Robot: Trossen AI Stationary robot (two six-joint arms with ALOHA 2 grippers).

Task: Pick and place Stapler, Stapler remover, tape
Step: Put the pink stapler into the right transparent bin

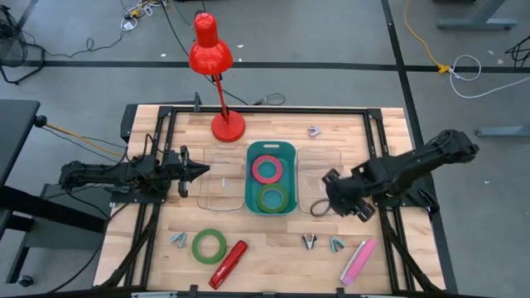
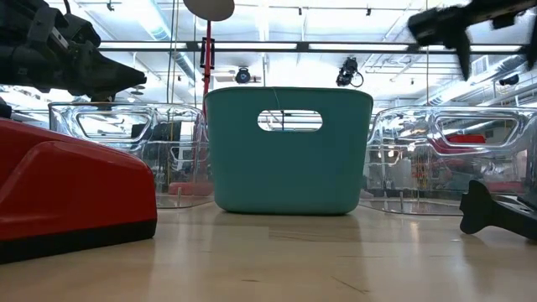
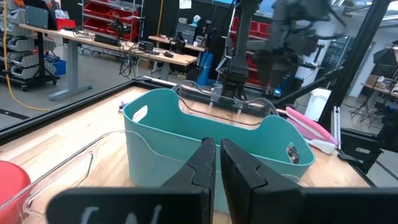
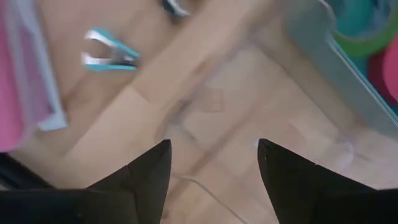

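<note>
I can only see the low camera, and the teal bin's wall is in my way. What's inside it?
Observer: Two rolls lie in the teal bin: a pink tape roll and a green tape roll.
Operator: Is there any more tape?
Observer: Yes, a second green roll lies on the table beside the red stapler.
Operator: Is the arm up top on my right holding something?
Observer: No. The right gripper is open and empty above the table, while the left gripper waits shut.

Pale wooden table (image 1: 273,240) — matt teal plastic bin (image 1: 284,204)
</note>
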